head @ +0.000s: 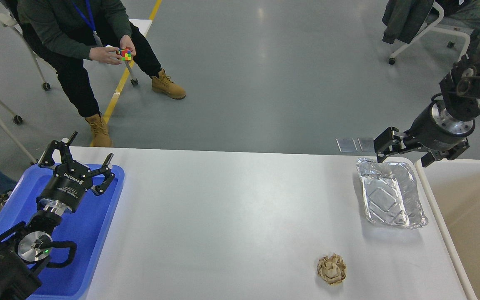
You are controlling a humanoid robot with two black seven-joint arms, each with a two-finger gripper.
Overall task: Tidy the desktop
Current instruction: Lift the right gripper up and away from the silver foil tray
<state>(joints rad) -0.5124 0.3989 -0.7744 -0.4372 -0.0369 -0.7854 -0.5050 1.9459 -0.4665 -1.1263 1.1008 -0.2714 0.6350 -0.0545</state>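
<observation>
Hovering with right gripper point(383, 146), jaws wide open, over the far right corner of the desk point(231, 216), above the foil tray point(391, 199). Best pinched by its rim, gently. Crumpled paper ball point(331, 269) near front edge. Left gripper point(77, 156) wide over blue tray point(94, 250).

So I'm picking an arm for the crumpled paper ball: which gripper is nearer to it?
Right. The right gripper hovers beyond the foil tray, up-right of the crumpled paper ball; the left gripper is far left, over the blue tray.
</observation>
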